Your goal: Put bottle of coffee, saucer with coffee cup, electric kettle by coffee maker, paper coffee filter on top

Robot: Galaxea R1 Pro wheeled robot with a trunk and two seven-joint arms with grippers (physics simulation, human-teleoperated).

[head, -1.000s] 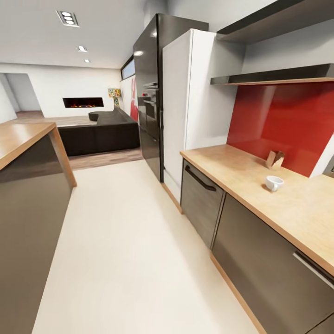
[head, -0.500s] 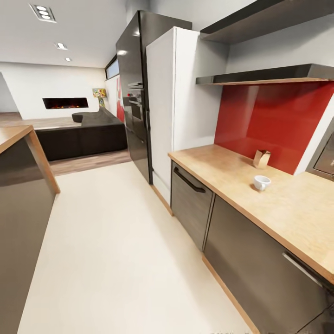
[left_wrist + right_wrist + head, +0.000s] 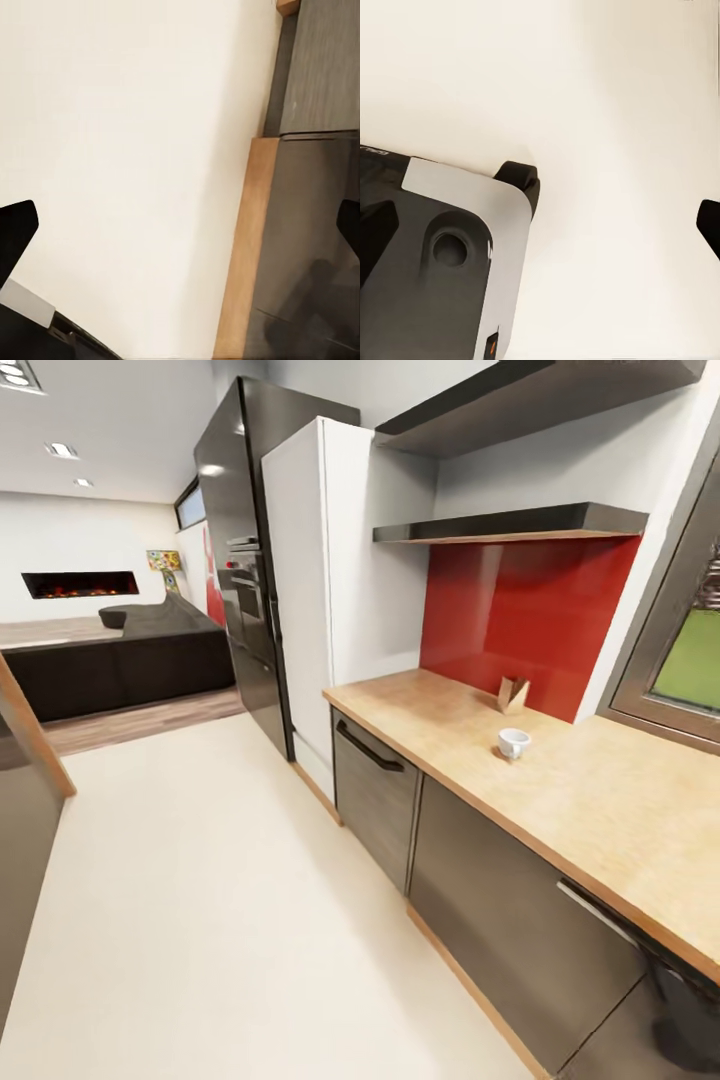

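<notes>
On the counter, the coffee cup sits near the red wall. Both grippers' fingers are spread open, holding nothing. Roll close first, then reach slowly.

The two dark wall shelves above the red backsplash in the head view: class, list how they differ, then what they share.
The upper shelf looks thicker and sits higher, near the picture's top; the lower shelf is thinner and sits right above the red backsplash. The lower shelf shows a light wood-toned underside edge; the upper shelf looks dark throughout. Both are dark grey slabs fixed to the same wall, above the wooden countertop.
</notes>
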